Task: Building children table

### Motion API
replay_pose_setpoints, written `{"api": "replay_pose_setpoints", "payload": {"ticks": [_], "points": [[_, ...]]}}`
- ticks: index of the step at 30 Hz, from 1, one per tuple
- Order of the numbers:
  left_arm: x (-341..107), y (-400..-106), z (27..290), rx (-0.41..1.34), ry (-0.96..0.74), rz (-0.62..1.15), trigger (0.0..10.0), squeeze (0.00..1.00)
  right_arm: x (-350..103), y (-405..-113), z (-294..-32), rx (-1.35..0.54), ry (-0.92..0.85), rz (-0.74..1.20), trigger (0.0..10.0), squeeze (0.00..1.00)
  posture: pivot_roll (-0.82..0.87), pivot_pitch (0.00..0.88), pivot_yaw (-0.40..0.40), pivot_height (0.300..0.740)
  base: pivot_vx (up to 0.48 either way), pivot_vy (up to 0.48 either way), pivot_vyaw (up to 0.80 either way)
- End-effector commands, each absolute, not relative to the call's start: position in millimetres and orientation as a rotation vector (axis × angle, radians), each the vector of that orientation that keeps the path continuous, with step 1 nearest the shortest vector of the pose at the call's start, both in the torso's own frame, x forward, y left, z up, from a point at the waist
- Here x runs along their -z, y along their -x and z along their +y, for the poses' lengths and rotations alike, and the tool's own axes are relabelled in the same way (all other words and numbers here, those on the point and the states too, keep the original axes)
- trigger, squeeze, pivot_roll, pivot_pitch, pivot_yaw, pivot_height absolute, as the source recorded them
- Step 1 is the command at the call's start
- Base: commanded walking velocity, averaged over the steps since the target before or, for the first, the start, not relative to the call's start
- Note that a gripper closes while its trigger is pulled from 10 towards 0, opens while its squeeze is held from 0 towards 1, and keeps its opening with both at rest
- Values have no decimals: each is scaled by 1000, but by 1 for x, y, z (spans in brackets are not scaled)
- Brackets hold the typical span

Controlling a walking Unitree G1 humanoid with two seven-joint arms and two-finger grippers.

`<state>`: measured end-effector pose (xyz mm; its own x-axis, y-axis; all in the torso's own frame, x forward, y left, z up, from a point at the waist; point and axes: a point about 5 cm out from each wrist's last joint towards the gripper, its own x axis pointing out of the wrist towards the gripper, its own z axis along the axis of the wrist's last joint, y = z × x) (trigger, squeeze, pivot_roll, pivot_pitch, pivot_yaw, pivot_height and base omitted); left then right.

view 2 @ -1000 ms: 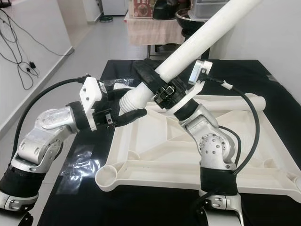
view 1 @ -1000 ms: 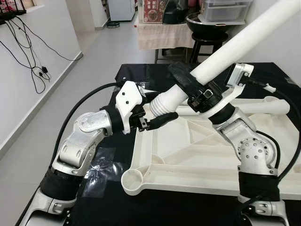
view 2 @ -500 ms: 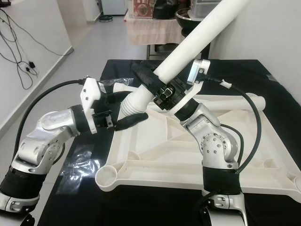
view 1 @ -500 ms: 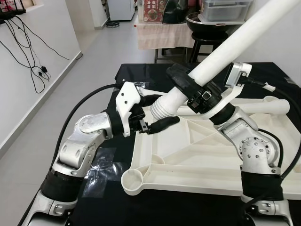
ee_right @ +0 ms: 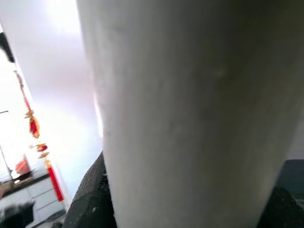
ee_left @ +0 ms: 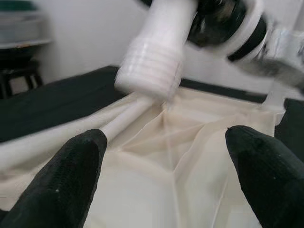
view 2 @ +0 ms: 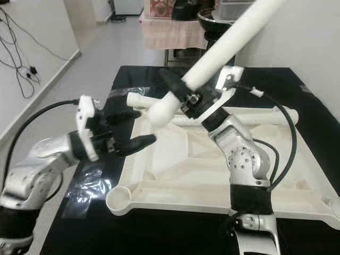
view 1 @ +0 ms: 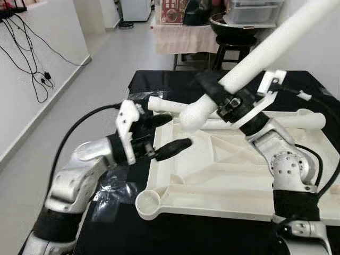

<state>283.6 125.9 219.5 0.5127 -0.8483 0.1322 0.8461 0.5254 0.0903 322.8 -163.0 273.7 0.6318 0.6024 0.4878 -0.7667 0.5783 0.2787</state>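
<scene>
The white table leg (view 1: 276, 45) is slanting through the air, its threaded end (ee_left: 149, 66) pointing down toward the robot's left and its long axis rising up to the right, while the right end effector (view 1: 226, 98) is clamping it above the upturned white tabletop (view 1: 223, 175). That tabletop is lying on the black worktop (view 1: 114, 228), its corner socket (view 1: 149, 203) near the front edge and open floor (view 1: 69, 106) stretching away on the left. The left end effector (view 1: 169, 135) is hovering with fingers (ee_left: 71, 175) spread wide and empty, just beside the leg's lower end.

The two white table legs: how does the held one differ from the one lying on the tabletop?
The held leg is clamped in the right gripper and tilts up, threaded end hanging above the upturned tabletop. The lying leg rests flat along the tabletop's far edge, ungripped. Both are plain white tubes.
</scene>
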Motion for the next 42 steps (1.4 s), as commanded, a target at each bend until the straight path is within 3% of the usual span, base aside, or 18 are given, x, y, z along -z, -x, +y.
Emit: {"api": "replay_pose_setpoints", "payload": {"ticks": [1, 6, 8, 9, 10, 11, 12, 14, 15, 19, 21, 27, 36, 42], "points": [[-219, -279, 139, 989, -13, -153, 10000, 1000, -279, -325, -172, -776, -492, -394, 0, 0, 14, 59, -28, 740, 0, 0, 0], [-215, -273, 155, 937, -18, -125, 10000, 1000, -279, -326, -179, -742, -494, -400, 0, 0, 17, 65, -28, 740, 0, 0, 0], [-218, -270, 189, 796, -15, -121, 10000, 1000, -275, -328, -189, -668, -503, -401, 0, 0, 22, 73, -27, 740, 0, 0, 0], [-218, -270, 189, 796, -15, -121, 10000, 1000, -275, -328, -189, -668, -503, -401, 0, 0, 22, 73, -27, 740, 0, 0, 0], [-219, -270, 194, 767, -14, -122, 10000, 118, -274, -329, -192, -648, -507, -401, 0, 0, 22, 73, -27, 740, 0, 0, 0], [-219, -270, 194, 767, -14, -122, 10000, 118, -274, -329, -192, -648, -507, -401, 0, 0, 22, 73, -27, 740, 0, 0, 0], [-215, -264, 197, 777, 2, -90, 10000, 0, -273, -336, -198, -565, -517, -402, 0, 0, 24, 81, -29, 740, 0, 0, 0], [-213, -262, 197, 790, 11, -75, 10000, 0, -272, -338, -200, -538, -516, -403, 0, 0, 24, 81, -29, 740, 0, 0, 0], [-209, -256, 194, 820, 20, -47, 10000, 0, -271, -339, -201, -519, -496, -394, 10000, 0, 23, 85, -30, 740, 0, 0, 0], [-200, -245, 187, 897, 26, 12, 10000, 0, -268, -339, -198, -531, -437, -373, 10000, 0, 21, 88, -31, 740, 0, 0, 0], [-179, -220, 174, 1065, -26, 157, 10000, 0, -260, -332, -186, -620, -286, -342, 10000, 0, 17, 96, -31, 740, 0, 0, 0], [-168, -211, 159, 1110, -20, 208, 10000, 0, -249, -322, -168, -739, -160, -304, 10000, 0, 22, 104, -28, 740, 0, 0, 0], [-170, -213, 131, 1081, 48, 149, 10000, 0, -243, -308, -145, -945, -169, -280, 10000, 0, 36, 109, -16, 740, 0, 0, 622], [-159, -189, 129, 1235, 29, 294, 10000, 0, -230, -286, -141, -1197, -125, -201, 10000, 0, 50, 117, -22, 740, 0, 0, 785]]}}
